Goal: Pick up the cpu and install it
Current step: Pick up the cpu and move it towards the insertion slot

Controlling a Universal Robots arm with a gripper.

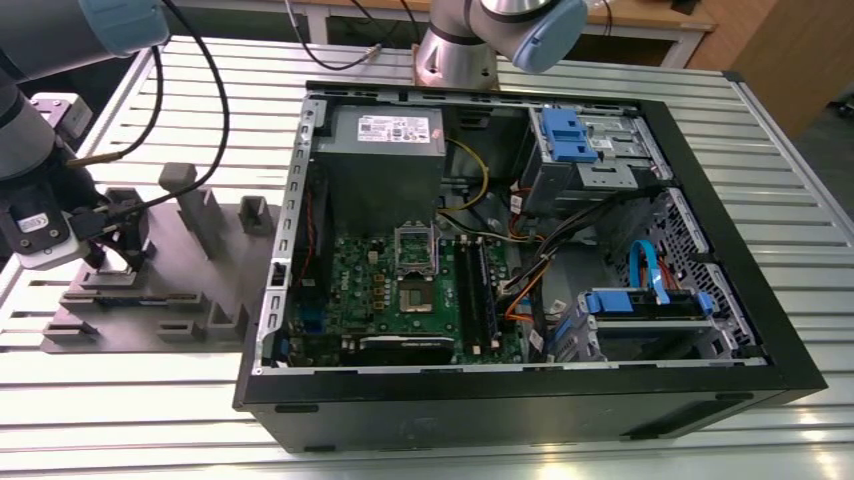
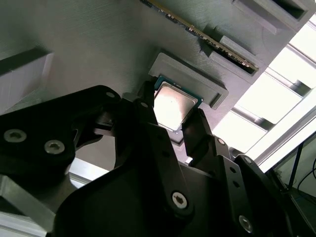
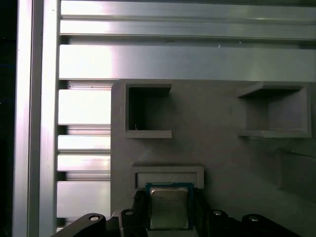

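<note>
Snugly within the end effector point(image 2: 174, 117), cpu point(image 3: 169, 207) with faint unreadable print

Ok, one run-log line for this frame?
stage: pick | gripper: fingers shut on cpu | cpu: at grey fixture beside case | socket: empty

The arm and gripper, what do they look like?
The arm is grey metal tubing with pale blue joint caps and black cables alongside. The gripper is black, built of jointed links with silver screw heads.
</note>
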